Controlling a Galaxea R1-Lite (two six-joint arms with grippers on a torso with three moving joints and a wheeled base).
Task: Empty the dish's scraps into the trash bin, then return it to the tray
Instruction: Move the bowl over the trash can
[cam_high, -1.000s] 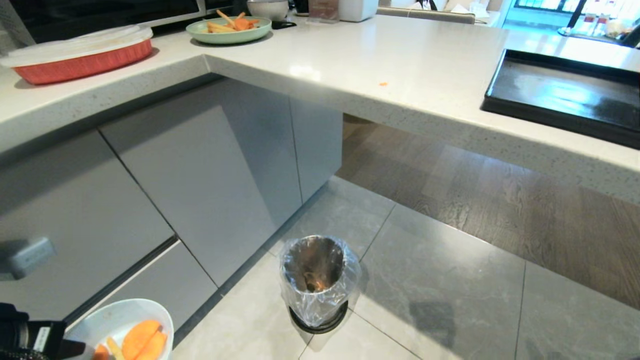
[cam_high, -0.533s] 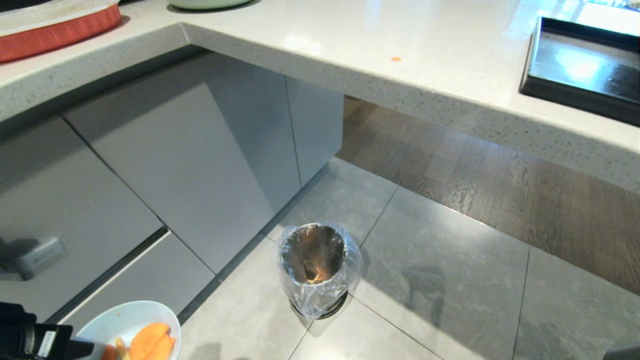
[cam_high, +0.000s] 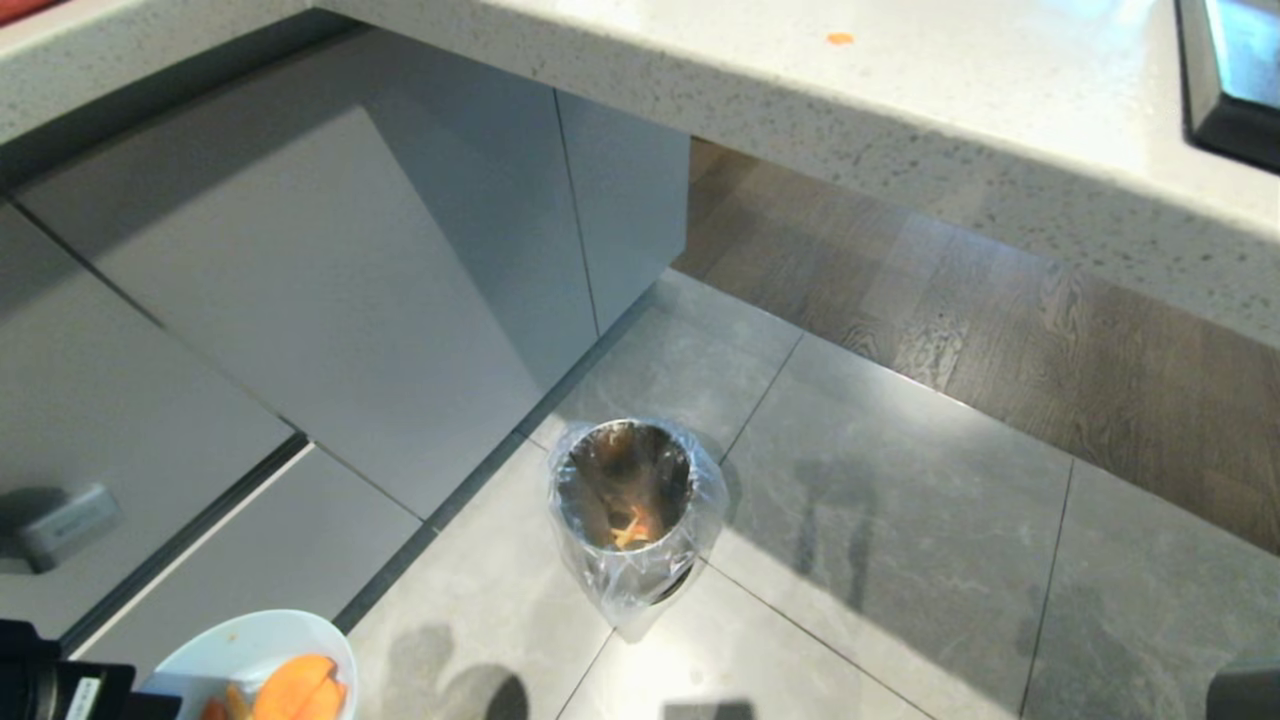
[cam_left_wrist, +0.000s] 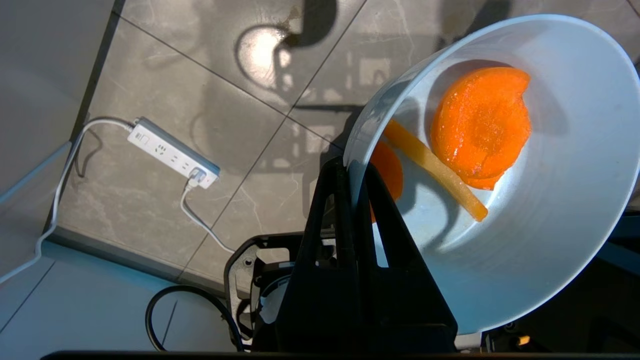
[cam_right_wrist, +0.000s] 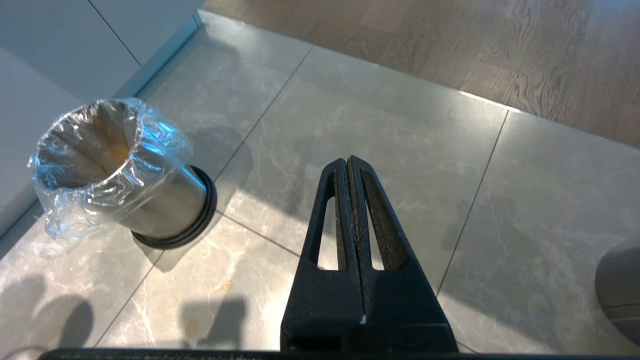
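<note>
The dish (cam_left_wrist: 520, 210), scraps (cam_left_wrist: 480, 125) still inside, is clenched by its rim in the left gripper (cam_left_wrist: 352, 175), low and left of the lined trash bin (cam_high: 625, 510). The view has tilted floorward since a second ago, so tipping seems imminent. The right gripper (cam_right_wrist: 348, 165) hangs pressed closed, empty.

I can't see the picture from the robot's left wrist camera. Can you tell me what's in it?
The left gripper is pinching the rim of a small pale dish that holds orange chunks and a yellow stick, the scraps. Below lies grey tiled floor with a white power strip and its cord.
</note>
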